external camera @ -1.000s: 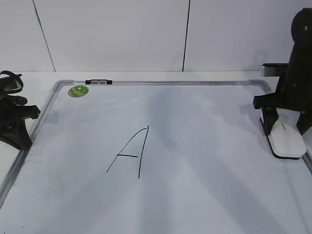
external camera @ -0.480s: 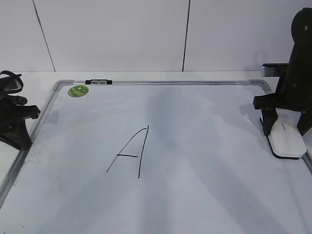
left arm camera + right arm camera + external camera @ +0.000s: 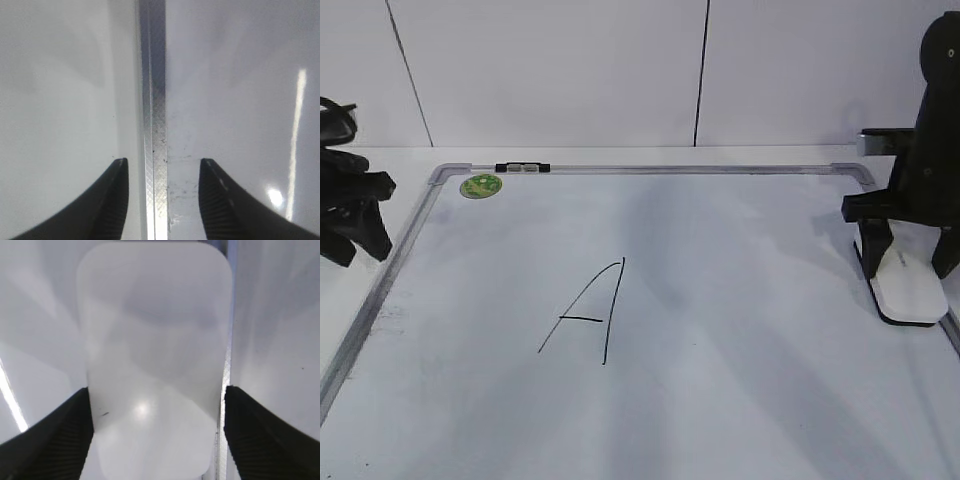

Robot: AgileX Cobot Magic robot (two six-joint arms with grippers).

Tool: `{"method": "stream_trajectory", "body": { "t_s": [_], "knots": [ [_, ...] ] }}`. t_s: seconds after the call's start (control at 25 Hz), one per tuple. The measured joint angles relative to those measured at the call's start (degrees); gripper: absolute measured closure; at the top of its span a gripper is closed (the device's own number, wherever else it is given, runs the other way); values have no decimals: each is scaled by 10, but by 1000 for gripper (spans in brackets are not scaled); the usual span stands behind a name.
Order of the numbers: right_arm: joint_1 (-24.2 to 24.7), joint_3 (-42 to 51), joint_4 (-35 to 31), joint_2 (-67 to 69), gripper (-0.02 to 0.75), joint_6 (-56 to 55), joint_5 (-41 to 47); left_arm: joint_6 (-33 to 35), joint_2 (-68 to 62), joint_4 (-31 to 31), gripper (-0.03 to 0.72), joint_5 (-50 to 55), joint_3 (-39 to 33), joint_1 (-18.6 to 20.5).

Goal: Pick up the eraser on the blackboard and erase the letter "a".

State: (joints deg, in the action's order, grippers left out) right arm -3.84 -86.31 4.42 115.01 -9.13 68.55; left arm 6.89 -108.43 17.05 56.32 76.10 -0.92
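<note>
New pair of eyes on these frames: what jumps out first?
The big black capital A drawn mid-board on the blackboard; no small "a" is visible anywhere. Next, the white eraser at the board's right edge, with the right hand straddling it, fingers on either side. A green magnet sits near the top-left corner, and the left hand hangs open over the left frame rail.

Lighting was bright and pretty even, apparently from overhead. The big white dry-erase board with the silver-grey frame (image 3: 720,300) carried soft grey shadow bands in the exterior view, which looked sharp. On the left wrist view a thin vertical glare streak and a bright spot sat at right. The white oblong plastic eraser (image 3: 155,355) was blurry up close, with a small glare spot.
</note>
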Motion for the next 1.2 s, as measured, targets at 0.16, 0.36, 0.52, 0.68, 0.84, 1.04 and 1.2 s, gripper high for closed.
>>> {"method": "stream_trajectory", "body": {
  "t_s": [0.16,0.36,0.52,0.68,0.84,1.04,1.2],
  "knots": [
    [0,0,0,-11,128,0,0,0,25,-4,340,21,18,0],
    [0,0,0,-36,128,0,6,0,69,-7,339,28,22,0],
    [0,0,0,-66,128,0,8,-2,112,-8,338,38,22,0],
    [0,0,0,-111,128,1,12,-5,160,-8,338,47,22,0],
    [0,0,-7,-166,128,1,14,-6,211,-7,338,63,22,0],
    [0,0,-25,-250,128,1,17,-12,278,-6,338,81,22,0],
    [0,0,-35,-326,128,1,24,-17,335,-6,338,97,22,-11]
  ]
}}
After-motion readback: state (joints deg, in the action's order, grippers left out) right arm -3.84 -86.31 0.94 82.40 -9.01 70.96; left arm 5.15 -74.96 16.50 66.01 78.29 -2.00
